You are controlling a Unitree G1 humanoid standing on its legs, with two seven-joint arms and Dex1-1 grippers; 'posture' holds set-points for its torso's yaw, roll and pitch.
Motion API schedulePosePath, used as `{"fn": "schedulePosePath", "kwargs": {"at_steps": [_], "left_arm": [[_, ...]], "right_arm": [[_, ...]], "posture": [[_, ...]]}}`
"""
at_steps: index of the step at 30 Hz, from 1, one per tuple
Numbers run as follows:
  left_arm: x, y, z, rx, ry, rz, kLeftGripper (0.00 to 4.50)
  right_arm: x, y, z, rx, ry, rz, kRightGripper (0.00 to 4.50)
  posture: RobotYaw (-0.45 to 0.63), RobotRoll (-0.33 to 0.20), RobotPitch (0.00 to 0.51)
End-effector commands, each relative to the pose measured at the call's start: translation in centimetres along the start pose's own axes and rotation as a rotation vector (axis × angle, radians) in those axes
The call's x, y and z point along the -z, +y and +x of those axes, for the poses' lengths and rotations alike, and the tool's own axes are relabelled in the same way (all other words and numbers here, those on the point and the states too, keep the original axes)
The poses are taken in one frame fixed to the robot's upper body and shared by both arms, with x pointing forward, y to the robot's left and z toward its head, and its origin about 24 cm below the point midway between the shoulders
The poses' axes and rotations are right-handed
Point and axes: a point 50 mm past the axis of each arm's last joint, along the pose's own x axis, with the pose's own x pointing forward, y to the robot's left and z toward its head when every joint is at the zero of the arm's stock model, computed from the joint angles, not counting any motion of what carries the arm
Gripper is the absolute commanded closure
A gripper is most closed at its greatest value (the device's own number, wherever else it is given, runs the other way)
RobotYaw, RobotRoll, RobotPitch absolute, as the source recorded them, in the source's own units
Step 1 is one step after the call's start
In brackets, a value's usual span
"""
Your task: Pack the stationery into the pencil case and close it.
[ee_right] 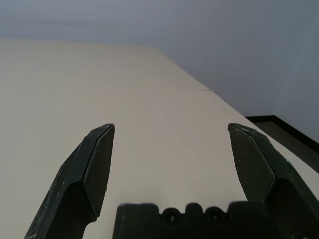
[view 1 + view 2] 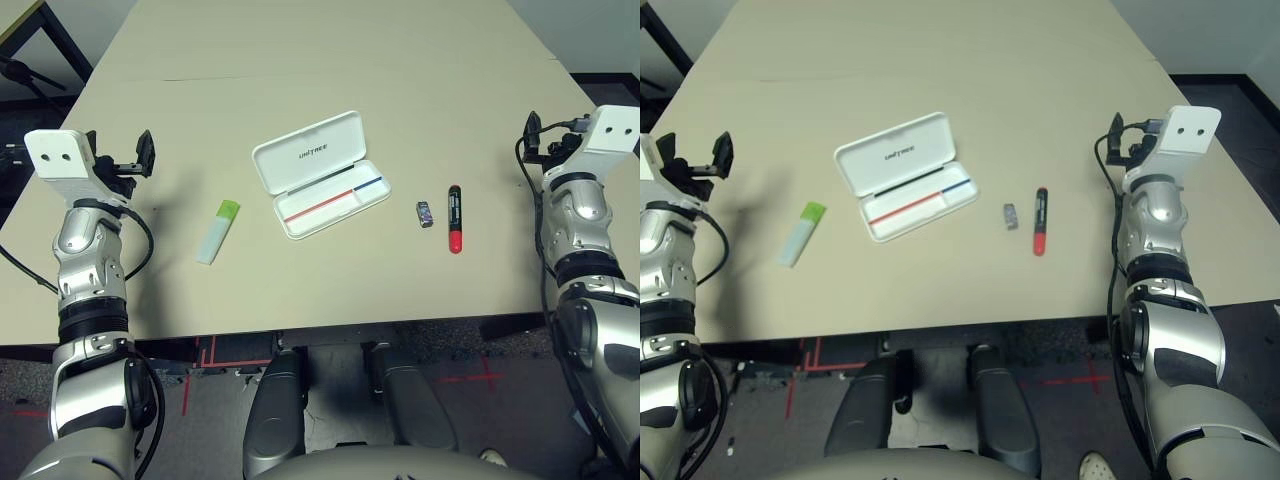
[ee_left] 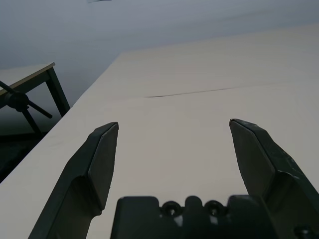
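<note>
Pencil case (image 2: pixel 331 207) open mid-counter (image 2: pixel 330 310), between highlighter (image 2: pixel 218 232) and eraser-like block (image 2: pixel 424 214). Left jaws and right jaws spread, empty. Likely step: grasp highlighter or marker (image 2: pixel 455 219) across its barrel, then align lengthwise with tray.

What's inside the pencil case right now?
The case is open, and a red-and-blue pencil lies in it. Along its inside runs a dark strip near the hinge. What's under the case can't be seen, because the case covers it.
</note>
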Motion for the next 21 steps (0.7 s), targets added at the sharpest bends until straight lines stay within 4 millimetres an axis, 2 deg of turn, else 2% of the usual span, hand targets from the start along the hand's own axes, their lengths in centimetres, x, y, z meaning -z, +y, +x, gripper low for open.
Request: {"fn": "schedulePosePath", "kwargs": {"at_steps": [1,12,15,17,21], "left_arm": [[0.2,0.7,-0.3,-0.019,0.011,0.006,0.02],[0.2,0.0,-0.2,-0.001,0.008,-0.003,0.02],[0.0,0.4,-0.2,0.004,0.011,0.002,0.02],[-0.3,0.7,-0.2,0.009,0.009,0.010,0.02],[-1.0,1.0,-0.5,0.023,-0.003,0.021,0.02]], "right_arm": [[0.6,0.3,-0.1,0.001,0.033,0.011,0.00],[0.3,0.3,0.2,-0.020,0.036,0.012,0.00],[-0.1,0.4,0.5,-0.074,0.046,0.001,0.00],[-0.5,0.7,0.8,-0.162,0.072,-0.011,0.00],[-1.5,1.9,1.3,-0.480,0.171,-0.045,0.00]], "posture": [[0.00,0.000,0.197],[0.00,0.000,0.199],[0.01,0.000,0.203],[0.02,0.000,0.201],[0.03,0.000,0.190]]}}
